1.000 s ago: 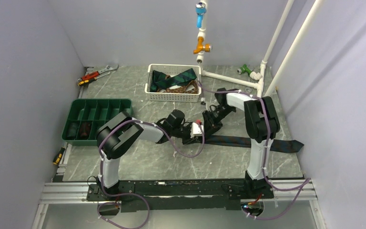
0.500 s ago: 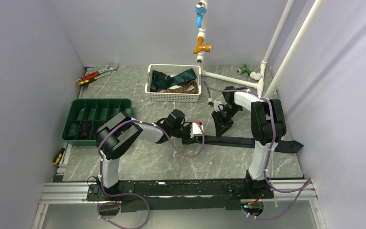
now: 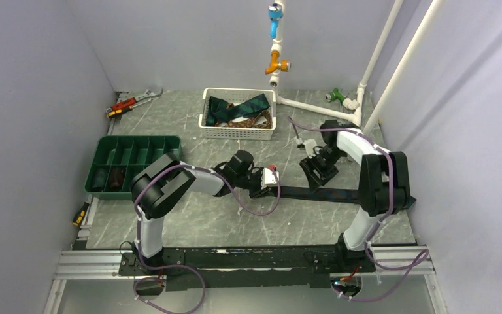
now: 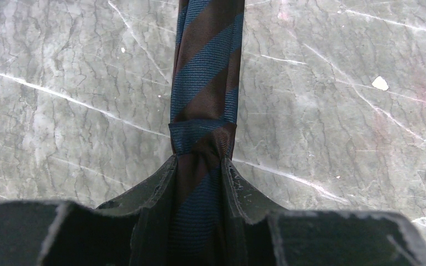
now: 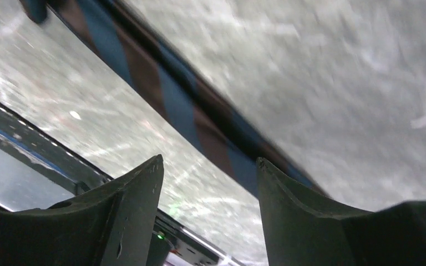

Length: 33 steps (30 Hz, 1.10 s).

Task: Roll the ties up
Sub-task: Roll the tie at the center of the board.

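A navy and brown striped tie (image 3: 330,193) lies flat across the table, running right from my left gripper (image 3: 276,186). My left gripper (image 4: 199,166) is shut on the tie's narrow end, which is folded over once at the fingertips (image 4: 202,136). My right gripper (image 3: 319,171) hovers over the tie's middle, open and empty. In the right wrist view (image 5: 208,166) the tie (image 5: 161,94) runs diagonally beyond the spread fingers. More ties (image 3: 238,108) lie in the white basket (image 3: 236,133) at the back.
A green divided tray (image 3: 133,160) at the left holds two dark rolled ties (image 3: 108,176). Wrenches (image 3: 133,101) lie at the back left, a screwdriver (image 3: 80,213) at the left edge. White pipes with valves (image 3: 314,104) stand at the back right.
My right gripper has moved right along the tie, away from my left gripper, and its arm has swung right. My left gripper has held still on the tie's end.
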Motion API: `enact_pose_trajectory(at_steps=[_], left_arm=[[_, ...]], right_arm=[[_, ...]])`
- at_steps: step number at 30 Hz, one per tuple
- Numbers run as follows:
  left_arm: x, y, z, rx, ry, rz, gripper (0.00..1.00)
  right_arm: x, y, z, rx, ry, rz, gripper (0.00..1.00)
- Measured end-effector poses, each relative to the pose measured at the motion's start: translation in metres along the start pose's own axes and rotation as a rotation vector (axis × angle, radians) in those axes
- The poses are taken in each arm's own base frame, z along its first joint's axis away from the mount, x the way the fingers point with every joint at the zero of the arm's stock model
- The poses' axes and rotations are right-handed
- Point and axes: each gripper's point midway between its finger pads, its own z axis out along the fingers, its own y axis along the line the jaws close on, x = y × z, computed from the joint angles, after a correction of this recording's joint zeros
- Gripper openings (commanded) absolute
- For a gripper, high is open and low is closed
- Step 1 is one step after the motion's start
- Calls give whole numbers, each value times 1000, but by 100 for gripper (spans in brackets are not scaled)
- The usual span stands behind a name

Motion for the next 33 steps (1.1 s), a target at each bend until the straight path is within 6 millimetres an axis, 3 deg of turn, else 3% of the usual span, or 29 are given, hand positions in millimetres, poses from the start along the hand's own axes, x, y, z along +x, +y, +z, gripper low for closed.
enact_pose_trajectory(at_steps=[7,10,16,19,24,28,33], left_arm=[[2,0,-3,1,11,-8,27],[3,0,-5,1,16,-10,27],[4,1,-7,4,23,-10,27],[5,1,-8,5,24,-10,27],[5,1,-8,7,24,-10,27],[6,1,-9,8,23,-12,27],[8,2,-13,5,29,-12,27]], right_arm=[[61,-34,-18,130,37,-49,63],[94,-50,-24,192,60,-85,58],[147,-81,-38,350,124,-184,28],[159,-99,-37,432,162,-240,20],[170,-125,-27,497,245,-292,20],[168,-150,-36,578,310,-310,21],[148,-188,-51,699,310,-350,26]])
